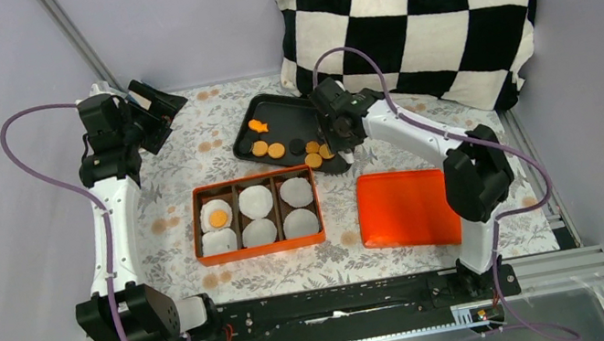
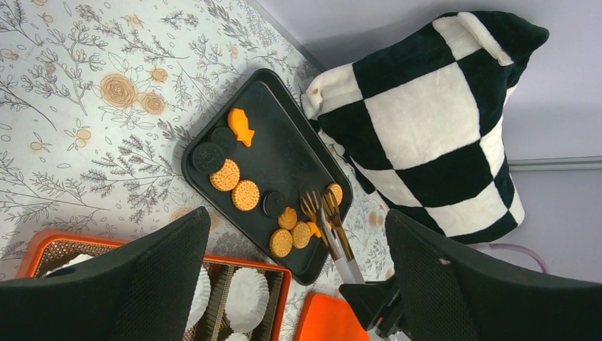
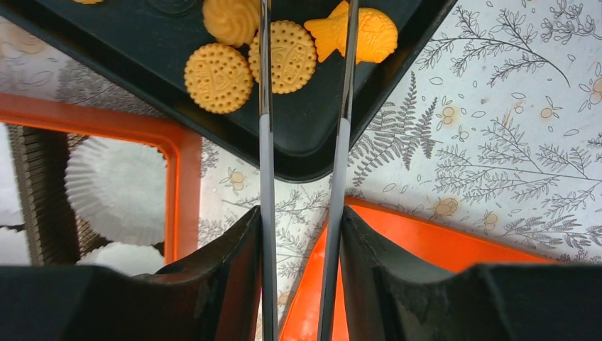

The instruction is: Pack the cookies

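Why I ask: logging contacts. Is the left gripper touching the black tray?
Apart. The top view shows bare tablecloth between the left gripper and the black tray.

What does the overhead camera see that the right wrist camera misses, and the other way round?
Only overhead: the checkered pillow and one round cookie sitting in a paper cup. Only the right wrist: thin tongs gripped in the right hand, reaching over a fish cookie. Both: the black tray, orange box and orange lid.

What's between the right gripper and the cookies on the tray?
The tongs it grips, running from the right gripper over floral cloth and the rim of the black tray to the cookies; the right wrist view shows it.
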You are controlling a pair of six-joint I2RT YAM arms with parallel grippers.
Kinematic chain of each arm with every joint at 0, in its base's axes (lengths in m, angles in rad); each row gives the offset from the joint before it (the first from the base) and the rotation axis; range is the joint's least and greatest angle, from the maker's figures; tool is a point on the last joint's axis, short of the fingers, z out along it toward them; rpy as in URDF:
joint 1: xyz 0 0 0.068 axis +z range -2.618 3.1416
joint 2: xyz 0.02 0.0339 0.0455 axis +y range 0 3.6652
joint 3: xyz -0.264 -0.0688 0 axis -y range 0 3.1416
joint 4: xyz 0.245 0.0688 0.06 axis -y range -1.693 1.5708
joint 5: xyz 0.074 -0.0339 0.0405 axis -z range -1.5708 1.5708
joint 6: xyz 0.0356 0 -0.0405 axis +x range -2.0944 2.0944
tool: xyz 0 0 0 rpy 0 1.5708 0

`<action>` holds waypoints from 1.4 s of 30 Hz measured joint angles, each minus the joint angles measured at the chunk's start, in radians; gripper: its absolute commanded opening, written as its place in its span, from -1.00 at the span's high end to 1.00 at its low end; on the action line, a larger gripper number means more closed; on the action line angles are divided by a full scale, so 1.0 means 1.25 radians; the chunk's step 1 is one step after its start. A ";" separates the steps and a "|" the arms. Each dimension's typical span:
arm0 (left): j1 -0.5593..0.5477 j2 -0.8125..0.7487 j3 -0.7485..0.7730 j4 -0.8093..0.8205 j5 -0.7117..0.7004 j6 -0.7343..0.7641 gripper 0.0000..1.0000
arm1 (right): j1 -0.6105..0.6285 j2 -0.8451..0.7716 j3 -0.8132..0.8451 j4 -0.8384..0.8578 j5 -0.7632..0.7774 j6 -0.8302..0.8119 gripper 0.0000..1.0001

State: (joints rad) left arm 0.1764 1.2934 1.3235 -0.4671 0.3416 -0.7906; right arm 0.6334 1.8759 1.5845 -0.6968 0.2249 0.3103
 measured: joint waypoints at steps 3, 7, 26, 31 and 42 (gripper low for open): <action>0.000 0.000 0.002 -0.004 -0.004 0.002 -0.93 | 0.001 -0.029 0.000 0.000 -0.021 -0.001 1.00; 0.000 0.000 0.006 -0.008 -0.013 0.006 -0.93 | 0.007 -0.081 0.000 -0.001 -0.035 -0.003 1.00; 0.004 -0.008 0.018 -0.017 -0.038 0.024 -0.94 | 0.311 -0.075 0.122 -0.042 -0.099 -0.050 1.00; 0.008 -0.008 0.018 -0.017 -0.041 0.029 -0.94 | 0.303 -0.034 0.120 -0.050 -0.113 -0.050 1.00; 0.012 -0.008 0.018 -0.020 -0.041 0.031 -0.94 | 0.333 -0.005 0.120 -0.058 -0.133 -0.049 1.00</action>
State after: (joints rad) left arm 0.1917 1.2831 1.3464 -0.4915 0.2905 -0.7513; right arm 1.0496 1.8694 1.7340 -0.7689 0.0589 0.2489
